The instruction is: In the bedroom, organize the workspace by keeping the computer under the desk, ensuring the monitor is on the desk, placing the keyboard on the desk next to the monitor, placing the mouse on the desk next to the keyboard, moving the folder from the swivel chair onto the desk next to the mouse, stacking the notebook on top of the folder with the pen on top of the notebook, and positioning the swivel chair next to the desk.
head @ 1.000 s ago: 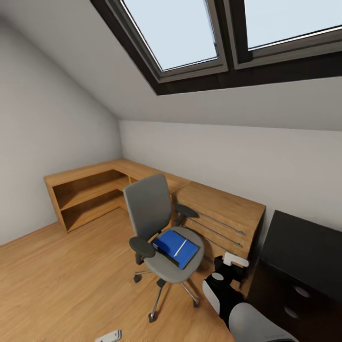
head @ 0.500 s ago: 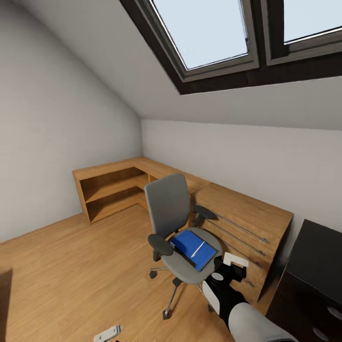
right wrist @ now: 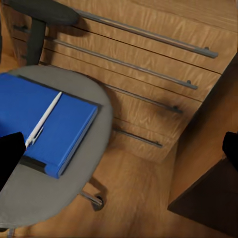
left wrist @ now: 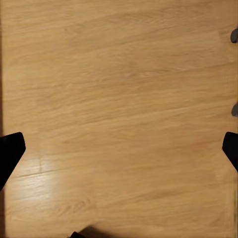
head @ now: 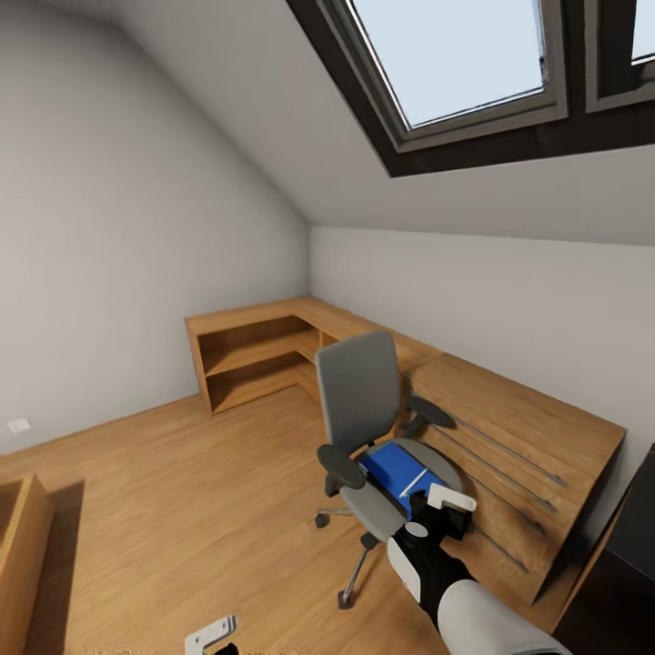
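Note:
The grey swivel chair (head: 364, 400) stands on the wood floor in front of a light-wood drawer chest. On its seat (right wrist: 74, 193) lies the blue folder (head: 393, 467) (right wrist: 52, 119), with the white pen (head: 415, 481) (right wrist: 43, 120) resting on top. My right gripper (head: 444, 509) (right wrist: 120, 151) hovers open just beside the seat's edge, a little above it, holding nothing. Low in the head view, my left gripper (head: 211, 634) (left wrist: 120, 148) is open over bare floor. A sliver of the black desk (head: 637, 546) (right wrist: 213, 203) shows at the right. The monitor, keyboard, mouse, notebook and computer are out of view.
The light-wood drawer chest (head: 518, 455) (right wrist: 148, 69) with long metal handles stands behind the chair, joined to an open corner shelf unit (head: 255, 355). Another wooden piece (head: 18, 546) stands at the left edge. The sloped ceiling holds a skylight (head: 455, 64). Open floor (head: 182, 491) lies left of the chair.
The whole view has shifted: the camera turned left, so chair, chest and desk slid right in the picture. The folder and pen stay on the seat. My right gripper keeps its place in view.

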### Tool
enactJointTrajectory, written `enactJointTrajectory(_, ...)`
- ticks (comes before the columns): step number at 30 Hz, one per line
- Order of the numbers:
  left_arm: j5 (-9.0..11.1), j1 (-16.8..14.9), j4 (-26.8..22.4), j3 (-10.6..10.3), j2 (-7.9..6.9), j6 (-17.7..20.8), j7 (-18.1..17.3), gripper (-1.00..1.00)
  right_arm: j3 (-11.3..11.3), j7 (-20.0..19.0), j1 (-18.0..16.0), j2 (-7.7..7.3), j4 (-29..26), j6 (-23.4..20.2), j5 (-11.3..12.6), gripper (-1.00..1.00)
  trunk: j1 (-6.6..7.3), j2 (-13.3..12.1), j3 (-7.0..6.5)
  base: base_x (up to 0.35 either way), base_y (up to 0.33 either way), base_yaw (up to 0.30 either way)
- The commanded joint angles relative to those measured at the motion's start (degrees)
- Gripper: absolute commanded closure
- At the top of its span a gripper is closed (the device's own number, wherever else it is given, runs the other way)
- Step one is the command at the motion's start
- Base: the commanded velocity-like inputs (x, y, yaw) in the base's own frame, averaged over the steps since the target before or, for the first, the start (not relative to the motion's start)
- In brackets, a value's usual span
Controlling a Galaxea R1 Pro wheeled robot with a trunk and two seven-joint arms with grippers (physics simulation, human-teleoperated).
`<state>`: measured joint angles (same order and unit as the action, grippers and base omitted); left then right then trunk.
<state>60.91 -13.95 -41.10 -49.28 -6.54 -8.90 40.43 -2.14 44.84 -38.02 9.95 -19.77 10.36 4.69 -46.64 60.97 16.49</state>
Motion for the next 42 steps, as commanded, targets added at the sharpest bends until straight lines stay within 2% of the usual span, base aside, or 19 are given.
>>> enactJointTrajectory(1,0.61,-0.12,-0.57,-0.47,-0.12,-0.47,0.32,-1.0,-0.24,0.16,-0.03,-0.02,0.0,0.37,0.5,-1.0,-0.01,0.05,0.11,0.0,0.0,0.265)
enactJointTrajectory(5,0.63,-0.12,-3.02,-0.42,-1.06,-0.38,0.48,-1.0,-0.24,0.16,-0.03,-0.05,0.0,0.37,0.5,-1.0,-0.01,0.05,0.28,0.0,0.0,0.259)
enactJointTrajectory(11,0.81,-0.12,-12.25,-0.27,-4.88,0.53,0.86,-1.0,-0.24,0.18,-0.03,-0.09,0.0,0.37,0.5,-1.0,-0.01,0.05,0.55,0.0,0.0,0.246)
enactJointTrajectory(12,0.95,-0.12,-16.41,-0.25,-6.27,1.47,1.28,-1.0,-0.24,0.2,-0.03,-0.12,-0.04,0.37,0.47,-1.0,-0.01,0.05,0.6,0.0,0.0,0.24)
enactJointTrajectory(17,1.14,-0.12,-27.75,0.15,-9.29,7.95,4.34,-1.0,-0.24,0.23,-0.03,-0.17,-0.07,0.37,0.43,-1.0,-0.01,0.05,0.82,0.0,0.0,0.221)
enactJointTrajectory(18,1.2,-0.12,-31.97,1.17,-9.98,11.6,6.57,-1.0,-0.24,0.24,-0.03,-0.18,-0.11,0.37,0.42,-1.0,-0.01,0.05,0.85,0.0,0.0,0.124)
enactJointTrajectory(19,1.23,-0.12,-33.86,2.05,-10.19,13.39,7.78,-1.0,-0.24,0.24,-0.03,-0.18,-0.13,0.37,0.42,-1.0,-0.01,0.05,0.88,0.0,0.0,0.099)
enactJointTrajectory(24,1.31,-0.12,-40.75,8.47,-10.14,21.13,12.55,-1.0,-0.18,0.28,-0.03,-0.23,-0.27,0.37,0.41,-1.0,-0.01,0.05,0.94,0.0,0.0,0.053)
enactJointTrajectory(29,1.36,-0.12,-44.11,12.86,-8.77,26.65,14.6,-1.0,0.02,0.27,-0.03,-0.42,-0.49,0.87,0.48,-1.0,-0.01,0.05,0.96,0.0,0.0,0.017)
enactJointTrajectory(32,1.22,-0.12,-43.69,12.63,-8.13,27.42,15.04,-1.0,0.08,0.26,-0.03,-0.53,-0.57,1.63,0.49,-1.0,-0.01,0.05,0.96,0.0,0.0,0.004)
enactJointTrajectory(34,1.13,-0.12,-43.37,11.63,-7.88,27.65,15.29,-1.0,0.09,0.3,-0.03,-0.58,-0.62,2.03,0.49,-1.0,-0.01,0.05,0.96,0.0,0.0,0.002)
enactJointTrajectory(42,0.74,-0.12,-40.29,10.15,-7.46,27.79,15.46,-1.0,0.31,0.44,-0.03,-1.19,-2.24,2.47,0.83,-1.0,-0.01,0.05,0.96,0.093,0.0,0.0)
